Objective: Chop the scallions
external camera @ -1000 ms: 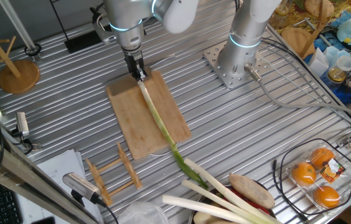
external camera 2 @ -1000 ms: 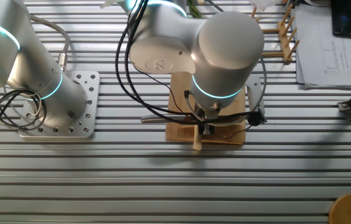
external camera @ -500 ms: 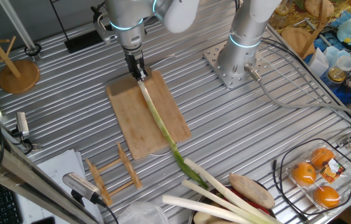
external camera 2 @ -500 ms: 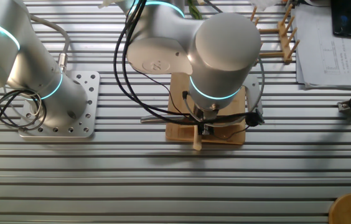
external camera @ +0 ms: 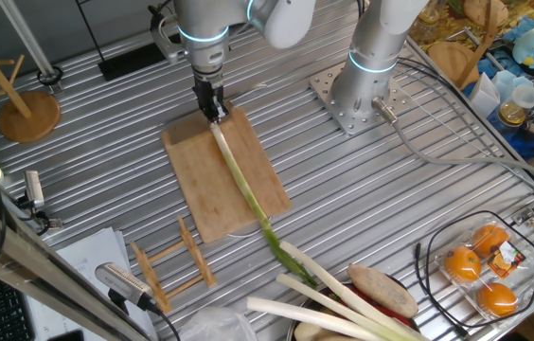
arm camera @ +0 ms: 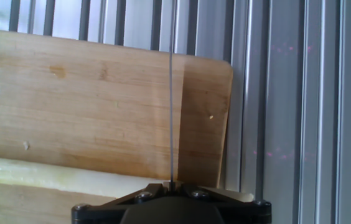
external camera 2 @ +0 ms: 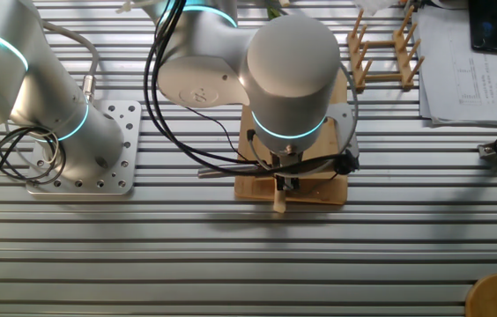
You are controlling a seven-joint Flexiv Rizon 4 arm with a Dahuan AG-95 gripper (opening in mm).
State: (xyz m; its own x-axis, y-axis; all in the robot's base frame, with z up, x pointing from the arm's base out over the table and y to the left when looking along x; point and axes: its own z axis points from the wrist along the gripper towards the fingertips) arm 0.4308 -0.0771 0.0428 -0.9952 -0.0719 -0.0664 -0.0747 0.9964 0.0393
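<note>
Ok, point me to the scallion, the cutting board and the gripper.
scallion (external camera: pixel 239 180), one fixed view, pale mid-stalk.
cutting board (external camera: pixel 196 185), one fixed view, bare wood left of the stalk.
gripper (external camera: pixel 214 112), one fixed view, fingertips at the stalk's end.

several scallions (external camera: pixel 241 187), one board (external camera: pixel 196 180), perhaps three oranges (external camera: pixel 478 268)

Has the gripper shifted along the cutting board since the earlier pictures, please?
No, barely: the gripper stays at the cutting board's far end over the scallion; only the arm above swung.

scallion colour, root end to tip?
Scallion: pale whitish-green at the gripper end, shading to dark green at the tip. Best in the fixed view showing the whole board.
</note>
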